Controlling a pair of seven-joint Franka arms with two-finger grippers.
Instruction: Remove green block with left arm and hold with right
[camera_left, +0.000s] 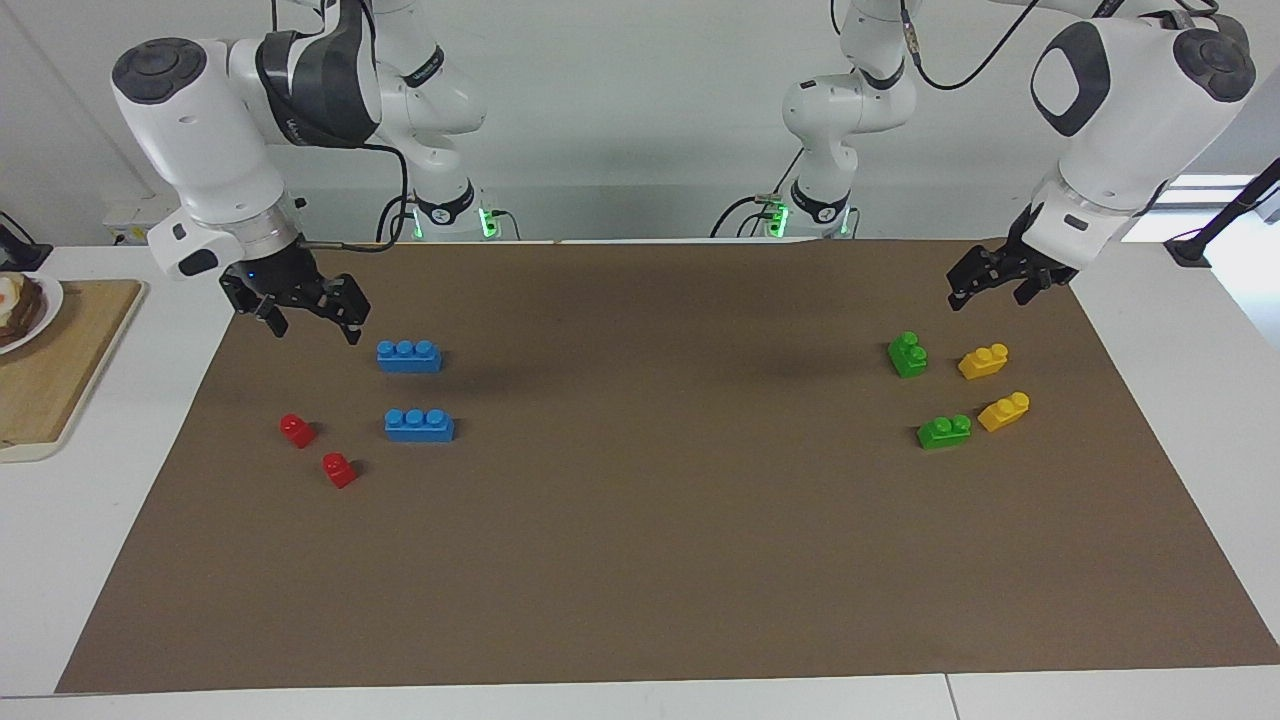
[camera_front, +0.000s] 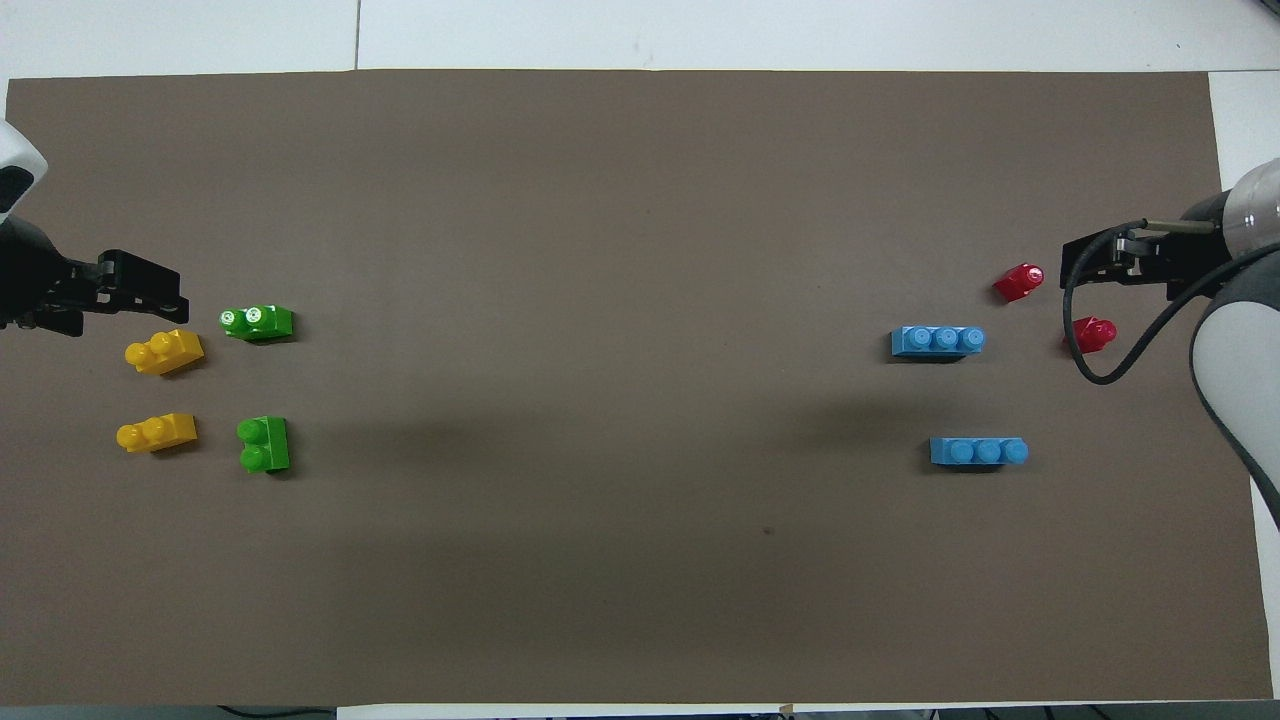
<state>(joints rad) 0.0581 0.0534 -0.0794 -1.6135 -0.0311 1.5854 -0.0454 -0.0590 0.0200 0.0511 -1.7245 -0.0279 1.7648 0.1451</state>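
Brown paper (camera_left: 640, 520) covered most of the white counter (camera_left: 1180, 330), and both arms hung above it with nothing held. At the right arm's end, the right end effector (camera_left: 310, 325) hovered with its fingers spread wide over the paper's side end. Just beside it, toward the middle of the counter, lay one blue three-stud brick (camera_left: 409, 356); a second blue brick (camera_left: 419, 424) lay nearer the robots than the first. Two small red blocks (camera_left: 297, 430) sat below that end effector in the facing view, close together but apart. A wooden board (camera_left: 50, 370) lay off the paper at that end of the counter. At the left arm's end, the left end effector (camera_left: 985, 285) hovered with its fingers likewise spread, empty, over the paper's other side end. One green block (camera_left: 907, 354) rested on the paper close under it, nearer the robots, untouched. Beside it, toward the counter's end, lay a yellow brick (camera_left: 983, 361). The other green block (camera_left: 944, 431) lay farther out, with a second yellow brick (camera_left: 1004, 411) just beside it, the two nearly touching.
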